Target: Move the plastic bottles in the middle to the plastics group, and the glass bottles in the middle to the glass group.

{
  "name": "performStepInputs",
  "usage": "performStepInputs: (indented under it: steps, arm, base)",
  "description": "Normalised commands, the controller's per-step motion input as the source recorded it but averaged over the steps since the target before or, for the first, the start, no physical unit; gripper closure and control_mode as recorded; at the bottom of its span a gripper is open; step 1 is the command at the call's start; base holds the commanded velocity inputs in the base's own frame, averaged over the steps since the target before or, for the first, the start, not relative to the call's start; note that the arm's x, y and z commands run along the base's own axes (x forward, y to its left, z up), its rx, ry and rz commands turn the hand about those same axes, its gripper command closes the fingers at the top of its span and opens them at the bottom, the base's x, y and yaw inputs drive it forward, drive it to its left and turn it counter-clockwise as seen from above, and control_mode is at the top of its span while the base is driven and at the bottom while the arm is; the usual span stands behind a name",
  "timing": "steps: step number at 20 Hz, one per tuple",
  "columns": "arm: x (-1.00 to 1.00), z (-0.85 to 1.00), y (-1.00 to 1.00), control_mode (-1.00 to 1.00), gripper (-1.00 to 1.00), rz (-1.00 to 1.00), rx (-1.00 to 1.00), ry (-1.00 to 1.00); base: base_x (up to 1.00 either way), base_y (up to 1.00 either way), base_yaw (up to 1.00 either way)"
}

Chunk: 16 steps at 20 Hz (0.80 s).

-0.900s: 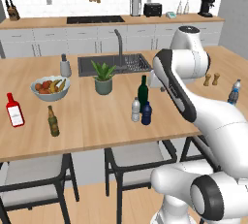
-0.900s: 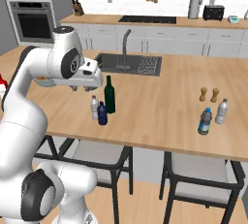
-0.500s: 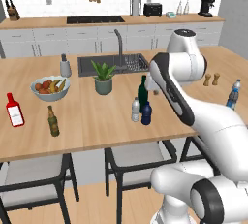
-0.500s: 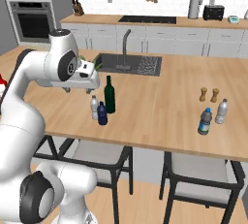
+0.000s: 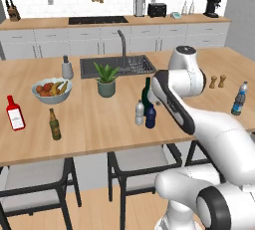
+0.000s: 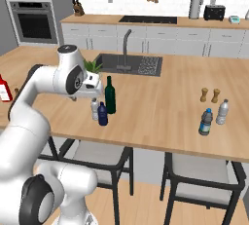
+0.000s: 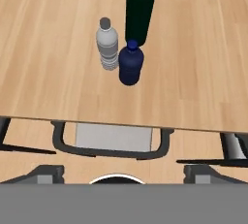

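**Jaws just opened above the middle cluster, nothing picked yet**

Kitchen cabinets and a back wall frame a long wooden island counter with a sink set into it. The white arm bends over the near edge of this counter. Its hand has dipped a little lower than it was a moment ago and looks down on the middle bottles.

The gripper has gone from nearly closed to wide apart in the last second. Its two tips stand far out to either side at the bottom of the hand view, with nothing between them.

The middle bottles have not shifted. The tall dark green wine bottle stands farthest from the hand. The clear greyish bottle and the squat dark blue bottle stand just beside each other in front of it, close enough that they may be touching. All three are upright.

At the robot's far left stand the red flask and the small olive-brown bottle. Far to the right, the blue-capped water bottle has a pale clear bottle just beside it.

I judge the opened jaws to be preparation for a fresh grasp. All three middle bottles have yet to be moved. The dark blue bottle is nearest the hand and looks the likeliest first pick. It would then have to travel well to the right, and its clear neighbour could be knocked on approach.
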Motion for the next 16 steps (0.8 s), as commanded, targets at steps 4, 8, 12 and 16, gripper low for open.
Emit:
performStepInputs:
  steps: [4,8,12,16]
  arm:
    - [0.58,-0.34,-0.1,-1.0,-1.0,0.02,0.0,-0.11]
    - [0.59,-0.1,0.0,-1.0,-1.0,0.02,0.0,-0.12]
    - [0.51,-0.01,0.0,-1.0,-1.0,0.03,0.0,-0.07]
    - [0.19,-0.02,0.0,-1.0,-1.0,0.02,0.0,-0.01]
  base:
    - [0.0,0.0,0.0]
    - [0.0,0.0,0.0]
    - [0.0,0.0,0.0]
    - [0.0,0.0,0.0]
